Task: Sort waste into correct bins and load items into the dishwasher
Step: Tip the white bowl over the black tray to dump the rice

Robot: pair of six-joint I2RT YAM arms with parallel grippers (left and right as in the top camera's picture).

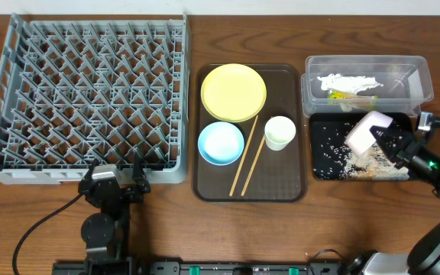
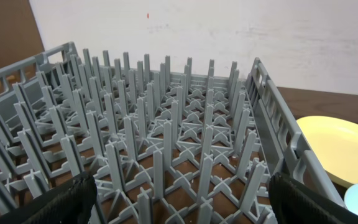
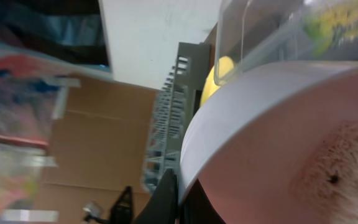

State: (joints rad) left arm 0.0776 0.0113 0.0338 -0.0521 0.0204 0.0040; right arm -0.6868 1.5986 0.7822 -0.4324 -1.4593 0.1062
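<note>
The white bowl (image 1: 367, 130), clamped in our right gripper (image 1: 388, 142), hangs tilted over the black tray (image 1: 321, 124) near the table's right edge; a slipping rim would scatter rice scraps (image 1: 373, 171). Our left gripper (image 1: 119, 179) gapes, empty.

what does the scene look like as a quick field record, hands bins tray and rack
left hand: open, at the near edge of the dish rack, holding nothing
right hand: shut on the white bowl at its rim, bowl tilted over the black tray
black tray: rice scraps scattered inside
clear tub: white paper and snack wrapper inside
serving tray: yellow plate, blue bowl, cream cup, two chopsticks
dish rack: no dishes in it
</note>
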